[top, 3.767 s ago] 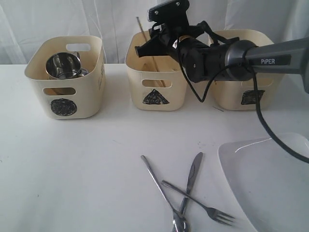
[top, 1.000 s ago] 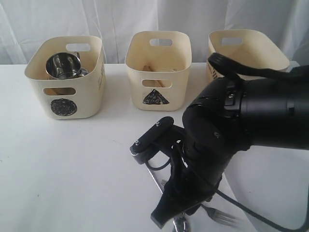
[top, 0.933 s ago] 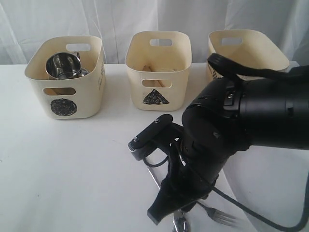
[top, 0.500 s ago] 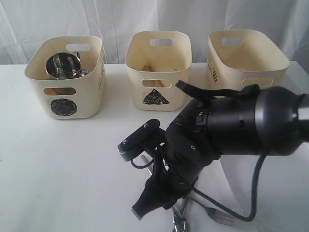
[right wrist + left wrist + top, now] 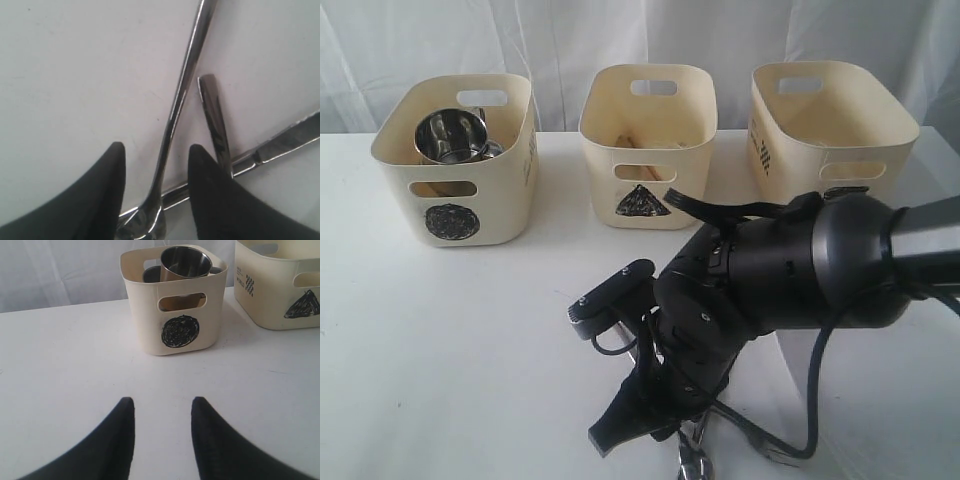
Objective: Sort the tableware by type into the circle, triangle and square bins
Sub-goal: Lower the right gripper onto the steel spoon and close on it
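My right gripper point(image 5: 156, 147) is open and low over the crossed cutlery at the table's front, seen as point(image 5: 650, 428) in the exterior view. The steel spoon point(image 5: 182, 100) lies between its fingers, its handle running away and its bowl point(image 5: 692, 463) close under the jaws. The fork handle point(image 5: 214, 117) and the knife point(image 5: 287, 140) lie beside the far finger. A steel mug point(image 5: 450, 135) stands in the circle bin point(image 5: 450, 218). Wood shows inside the triangle bin point(image 5: 642, 203). The square bin point(image 5: 830, 120) stands at the right. My left gripper point(image 5: 162, 400) is open over bare table.
The right arm's bulk and cable hide part of the large white plate point(image 5: 905, 420) at the front right. In the left wrist view the circle bin point(image 5: 180, 332) with its mug point(image 5: 185, 262) stands ahead, the triangle bin point(image 5: 280, 295) beside it.
The right arm has left the triangle bin, where it held the chopsticks, and come down to the cutlery. It sank lower and stretched out over the spoon.
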Motion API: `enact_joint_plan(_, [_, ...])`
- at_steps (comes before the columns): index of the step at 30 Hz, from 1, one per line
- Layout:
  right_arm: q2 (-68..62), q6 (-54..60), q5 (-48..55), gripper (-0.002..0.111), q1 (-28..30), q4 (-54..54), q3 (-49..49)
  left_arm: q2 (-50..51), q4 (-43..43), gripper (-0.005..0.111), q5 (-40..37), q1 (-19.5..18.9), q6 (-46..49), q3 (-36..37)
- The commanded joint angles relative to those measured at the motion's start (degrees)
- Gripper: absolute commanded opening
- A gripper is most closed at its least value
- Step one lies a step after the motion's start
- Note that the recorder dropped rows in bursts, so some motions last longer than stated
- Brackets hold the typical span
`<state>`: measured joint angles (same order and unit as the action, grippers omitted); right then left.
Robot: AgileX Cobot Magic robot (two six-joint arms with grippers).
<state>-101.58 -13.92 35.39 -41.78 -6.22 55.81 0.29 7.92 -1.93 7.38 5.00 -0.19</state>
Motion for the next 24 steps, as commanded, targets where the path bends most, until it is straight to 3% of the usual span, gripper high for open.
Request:
enact_joint_plan(1, [0.0,-1.4,-0.4,0.039,0.2,-0.1,0.1,-0.3,0.1,0.042,0.3,-0.1,-0.1,0.2])
enact_joint_plan(24, [-2.7,-2.9,-1.1,0.039,2.0,4.5,0.1,-0.3,0.1,0.042,0.3,-0.1,-0.1,0.2])
